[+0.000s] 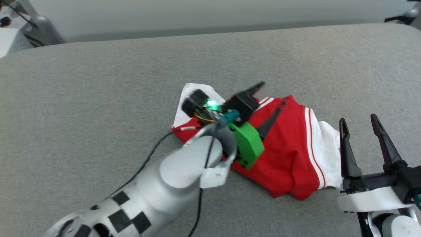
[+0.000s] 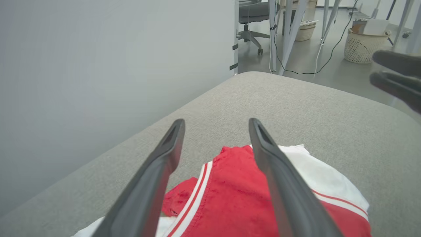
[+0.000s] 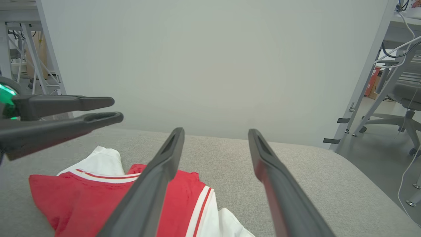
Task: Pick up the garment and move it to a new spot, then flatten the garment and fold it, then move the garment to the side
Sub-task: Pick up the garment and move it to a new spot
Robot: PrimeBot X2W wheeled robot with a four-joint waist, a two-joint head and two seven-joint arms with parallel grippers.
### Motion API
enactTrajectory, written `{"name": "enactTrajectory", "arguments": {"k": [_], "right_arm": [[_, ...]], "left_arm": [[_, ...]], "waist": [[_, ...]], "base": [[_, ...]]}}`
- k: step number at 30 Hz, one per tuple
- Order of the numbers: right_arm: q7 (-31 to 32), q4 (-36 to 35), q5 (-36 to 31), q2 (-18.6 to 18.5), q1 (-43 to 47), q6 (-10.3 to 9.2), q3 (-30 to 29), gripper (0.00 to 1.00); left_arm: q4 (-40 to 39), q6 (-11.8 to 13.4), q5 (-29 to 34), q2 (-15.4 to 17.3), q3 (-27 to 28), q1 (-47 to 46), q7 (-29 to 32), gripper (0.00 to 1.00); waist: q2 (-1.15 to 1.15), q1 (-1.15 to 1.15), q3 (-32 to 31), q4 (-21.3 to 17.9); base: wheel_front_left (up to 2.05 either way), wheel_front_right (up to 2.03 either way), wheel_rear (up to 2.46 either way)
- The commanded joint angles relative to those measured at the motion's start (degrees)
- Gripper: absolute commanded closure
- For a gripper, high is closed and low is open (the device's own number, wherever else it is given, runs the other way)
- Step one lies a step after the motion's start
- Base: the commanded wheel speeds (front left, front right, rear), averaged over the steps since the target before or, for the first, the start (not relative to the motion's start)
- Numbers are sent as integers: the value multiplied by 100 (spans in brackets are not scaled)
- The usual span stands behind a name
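The garment [image 1: 289, 148] lies crumpled right of centre on the grey padded surface, red with white sleeves and striped trim; its lettering is hidden. My left gripper [image 1: 273, 92] reaches across the garment's upper part, held well above it and open, with nothing between its fingers. The left wrist view has the garment [image 2: 236, 197] beneath that open gripper [image 2: 216, 121]. My right gripper [image 1: 358, 118] stands open just right of the white sleeve, apart from the cloth. In the right wrist view the garment [image 3: 82, 200] lies below and left of the right gripper [image 3: 216, 131], and the left gripper [image 3: 108, 110] comes in from the left.
The grey padded surface [image 1: 98, 98] stretches wide around the garment, with a pale wall [image 3: 210, 65] close behind its far edge. Past the right end are an office chair [image 2: 253, 13], table legs, floor cables and a white basket [image 2: 361, 46]. A black cable [image 1: 148, 158] trails from my left arm.
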Motion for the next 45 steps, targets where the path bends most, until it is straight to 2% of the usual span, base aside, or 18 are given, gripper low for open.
{"name": "enactTrajectory", "arguments": {"k": [1, 4, 9, 15, 20, 28, 34, 45], "right_arm": [[-27, 22, -23, -5, 73, -5, -22, 0], [-27, 34, -32, -5, 110, -5, -47, 0], [-27, 83, -40, -5, 163, -5, -94, 0], [-27, 176, -35, -5, 207, -5, -89, 0], [-27, 229, 1, -5, 316, -5, -116, 0], [-27, 387, 93, -5, 517, -5, -100, 0], [-27, 473, 253, -5, 640, -5, -80, 0], [-27, 637, 474, -5, 841, -5, 19, 0]], "left_arm": [[-94, 173, 74, 158, 195, 134, -55, 0], [-525, 524, 342, 404, 735, 355, -62, 0], [-1220, 964, 797, 788, 1706, 1033, -64, 0], [-1805, 1260, 1282, 1095, 2755, 1937, -65, 0], [-2079, 1371, 1615, 1179, 3452, 2694, -65, 0], [-2410, 1187, 2051, 1020, 4252, 3745, -65, 0], [-2655, 883, 2326, 803, 4778, 4443, -65, 0], [-2814, 289, 2753, 335, 5381, 5173, -65, 0]], "waist": [[0, 0, -175, 238], [0, 0, -209, 339], [0, 0, -277, 479], [0, 0, -398, 554], [0, 0, -543, 600], [0, 0, -795, 618], [0, 0, -924, 614], [0, 0, -1059, 666]], "base": [[0, 0, 0], [0, 0, 0], [0, 0, 0], [0, 0, 0], [0, 0, 0], [0, 0, 0], [0, 0, 0], [0, 0, 0]]}}
